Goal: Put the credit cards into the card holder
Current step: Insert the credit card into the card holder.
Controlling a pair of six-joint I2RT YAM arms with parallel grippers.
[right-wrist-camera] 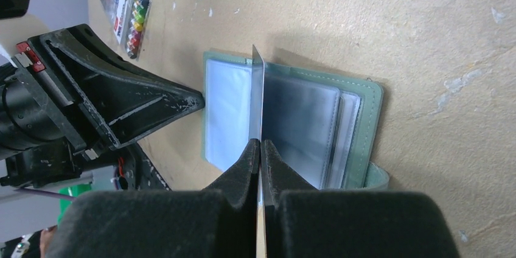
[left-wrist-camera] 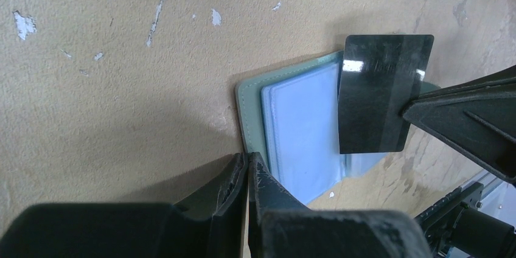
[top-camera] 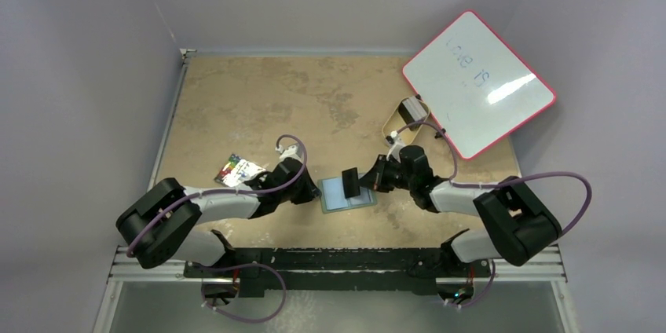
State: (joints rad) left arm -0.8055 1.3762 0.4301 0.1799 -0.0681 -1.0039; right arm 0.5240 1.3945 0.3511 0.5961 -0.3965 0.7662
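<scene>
**Card held over the open holder.** The card holder [top-camera: 338, 196] lies open and flat on the table [top-camera: 259, 105], its clear sleeves [left-wrist-camera: 298, 136] facing up inside the green cover [right-wrist-camera: 360, 125]. Directly above its middle you see one dark credit card [left-wrist-camera: 380, 94] held at a slant over the sleeves. In the right wrist view the card appears only as a thin line [right-wrist-camera: 257, 97].

The right gripper [right-wrist-camera: 260, 148] reaches in from the holder's right side, and its jaws are clamped on this card. The left gripper [left-wrist-camera: 248, 170] comes from the holder's left, its jaws pressed together with the tips at the holder's left edge. You cannot tell whether they pinch the cover.

Further left of the holder lies a colourful packet [top-camera: 238, 170]. Beyond the holder and to its right you find a tan oval tray [top-camera: 402, 119] and, past it, a red-framed whiteboard [top-camera: 477, 82].
</scene>
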